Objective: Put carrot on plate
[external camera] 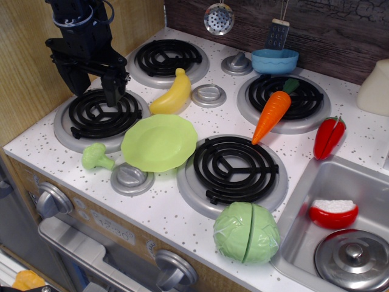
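Note:
The orange carrot point(273, 113) with a dark green stem lies tilted on the back right burner point(284, 100), its tip pointing toward the front. The lime-green plate point(159, 142) lies in the middle of the stove top, between the front left and front right burners. My black gripper point(95, 85) hangs over the front left burner point(100, 115), far left of the carrot and just left of the plate. Its fingers point(113, 91) stand apart with nothing between them.
A yellow banana point(172, 94) lies behind the plate. A green broccoli point(96, 157) sits at its left. A blue bowl point(275, 60) is at the back, a red pepper point(329, 137) at the right, a cabbage point(247, 232) in front. A sink point(340, 213) holds a lid.

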Controlling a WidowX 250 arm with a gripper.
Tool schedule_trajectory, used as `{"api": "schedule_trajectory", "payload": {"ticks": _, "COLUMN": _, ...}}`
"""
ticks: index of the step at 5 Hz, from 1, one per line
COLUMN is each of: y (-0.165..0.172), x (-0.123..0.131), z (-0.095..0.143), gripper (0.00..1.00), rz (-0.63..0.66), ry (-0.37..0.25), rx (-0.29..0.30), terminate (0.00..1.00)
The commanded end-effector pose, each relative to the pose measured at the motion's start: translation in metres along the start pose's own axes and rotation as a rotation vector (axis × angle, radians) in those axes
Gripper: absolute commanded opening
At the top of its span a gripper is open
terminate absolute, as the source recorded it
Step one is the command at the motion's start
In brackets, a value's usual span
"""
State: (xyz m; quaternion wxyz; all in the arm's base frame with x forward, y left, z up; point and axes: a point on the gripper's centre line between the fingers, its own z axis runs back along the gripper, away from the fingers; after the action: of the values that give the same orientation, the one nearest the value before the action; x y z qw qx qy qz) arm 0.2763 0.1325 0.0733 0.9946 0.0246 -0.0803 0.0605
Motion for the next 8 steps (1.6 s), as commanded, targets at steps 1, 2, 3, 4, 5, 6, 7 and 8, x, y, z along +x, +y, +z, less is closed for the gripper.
{"api": "schedule_trajectory", "payload": {"ticks": 1, "y": 0.000, "x": 0.000, "z": 0.000, "gripper": 1.00, "rz": 0.000, "ry": 0.000, "rx": 0.000, "terminate": 0.00}}
{"api": "schedule_trajectory", "payload": {"ticks": 2, "y": -0.011, "x": 0.011, "z": 0.015, "gripper": 1.00, "rz": 0.013, "ry": -0.021, "rx": 0.045, "terminate": 0.00}}
{"api": "schedule_trajectory", "payload": {"ticks": 3, "y": -0.041, "x": 0.029, "z": 0.025, "gripper": 1.00, "rz": 0.023, "ry": -0.078, "rx": 0.066, "terminate": 0.00}}
{"api": "schedule_trajectory", "payload": {"ticks": 4, "y": -0.072, "x": 0.048, "z": 0.033, "gripper": 1.00, "rz": 0.017, "ry": -0.134, "rx": 0.067, "terminate": 0.00}}
{"api": "schedule_trajectory", "payload": {"ticks": 5, "y": -0.110, "x": 0.076, "z": 0.037, "gripper": 1.00, "rz": -0.063, "ry": -0.126, "rx": 0.072, "terminate": 0.00}}
{"api": "schedule_trajectory", "payload": {"ticks": 6, "y": -0.141, "x": 0.094, "z": 0.032, "gripper": 1.00, "rz": -0.085, "ry": -0.149, "rx": 0.050, "terminate": 0.00}}
{"api": "schedule_trajectory", "payload": {"ticks": 7, "y": -0.169, "x": 0.104, "z": 0.025, "gripper": 1.00, "rz": -0.060, "ry": -0.184, "rx": 0.041, "terminate": 0.00}}
{"api": "schedule_trajectory", "payload": {"ticks": 8, "y": -0.197, "x": 0.108, "z": 0.006, "gripper": 1.00, "rz": -0.050, "ry": -0.233, "rx": 0.035, "terminate": 0.00}}
